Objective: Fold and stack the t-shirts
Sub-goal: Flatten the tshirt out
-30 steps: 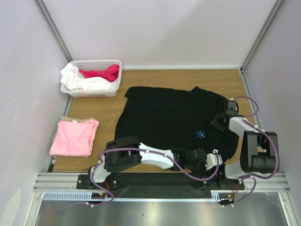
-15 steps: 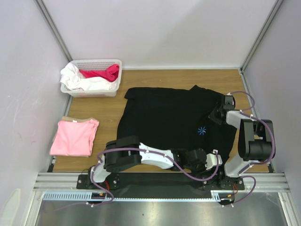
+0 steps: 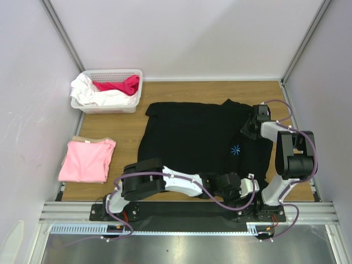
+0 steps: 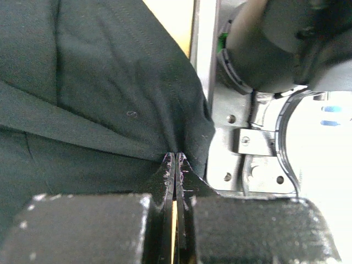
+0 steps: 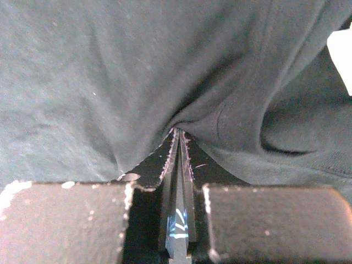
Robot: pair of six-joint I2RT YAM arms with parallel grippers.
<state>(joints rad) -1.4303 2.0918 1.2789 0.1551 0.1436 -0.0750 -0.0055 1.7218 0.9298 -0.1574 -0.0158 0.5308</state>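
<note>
A large black t-shirt (image 3: pixel 198 140) with a pale-blue starburst mark (image 3: pixel 236 149) lies spread on the wooden table (image 3: pixel 121 129). A folded light pink t-shirt (image 3: pixel 87 160) sits at the left edge. My right gripper (image 3: pixel 247 128) is over the black shirt's right shoulder area. It is shut, and black cloth (image 5: pixel 137 71) puckers into its tips (image 5: pixel 177 132). My left gripper (image 3: pixel 251 186) lies low at the shirt's near right corner. Its jaws (image 4: pixel 175 158) are shut, with the hem (image 4: pixel 126 93) drawn into the tips.
A white basket (image 3: pixel 132 74) holding white and red cloth stands at the back left. The right arm's base and the metal rail (image 4: pixel 250 140) sit just beside my left gripper. Walls close the table on three sides.
My right gripper has moved back and to the left, pulling the black shirt's right side inward. The starburst mark shifted farther back. The left gripper stayed in place.
</note>
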